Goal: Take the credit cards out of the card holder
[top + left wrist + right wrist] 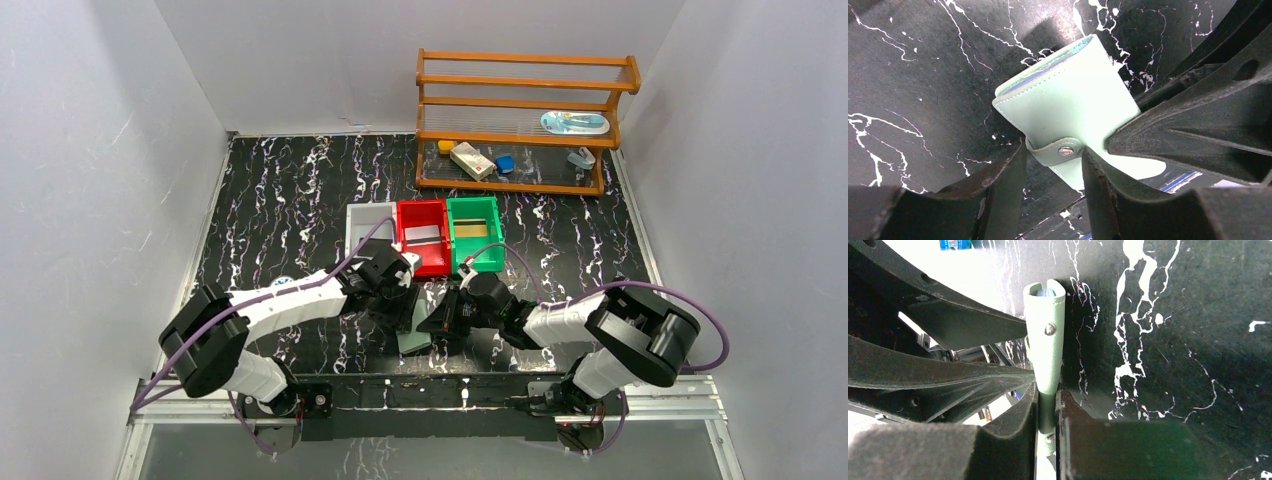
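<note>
The left tool (397, 298) and right tool (446, 319) flanked the card holder (415, 338), blocking side access. Three bins (422, 240) stood close behind. Far-left desk (270, 210) lay open.

Bright, even light; card holder (1045, 360) washed pale, glare behind it

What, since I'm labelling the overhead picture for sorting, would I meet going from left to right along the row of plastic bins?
white bin → red bin → green bin
</note>
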Controlling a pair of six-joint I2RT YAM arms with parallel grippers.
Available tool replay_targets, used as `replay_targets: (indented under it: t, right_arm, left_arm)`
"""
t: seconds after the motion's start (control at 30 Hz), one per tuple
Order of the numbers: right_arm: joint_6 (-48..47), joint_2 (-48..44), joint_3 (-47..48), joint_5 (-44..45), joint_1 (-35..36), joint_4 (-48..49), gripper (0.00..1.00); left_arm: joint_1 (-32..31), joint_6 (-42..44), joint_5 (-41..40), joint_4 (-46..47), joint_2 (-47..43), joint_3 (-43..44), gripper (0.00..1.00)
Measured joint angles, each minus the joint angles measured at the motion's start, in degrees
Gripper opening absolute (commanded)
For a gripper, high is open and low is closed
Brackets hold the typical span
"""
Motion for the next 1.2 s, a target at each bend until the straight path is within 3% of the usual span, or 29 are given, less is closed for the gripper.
replay_targets:
  t: [0.3, 0.73, 1.03, 1.2]
  right_arm:
    - [-0.28, -0.33, 0.04, 1.07, 0.31, -1.57, 0.08]
    - [0.5, -3.5, 0.02, 4.0, 0.46, -4.9, 0.07]
    - [1.22, -3.93, -0.02, 4.22, 0.68, -5.68, 0.16]
    - [1.64, -3.72, -0.9, 4.48, 0.68, -5.05, 0.18]
  left_arm:
    - [-0.63, -0.44, 0.17, -1.81, 4.13, 2.82, 0.18]
    - [0.02, -5.03, -9.4, -3.02, 1.55, 0.13, 0.16]
    - [2.8, -6.45, -9.16, -1.97, -4.39, -4.85, 0.56]
    - [2.89, -6.6, -7.19, 0.24, -5.27, -4.87, 0.58]
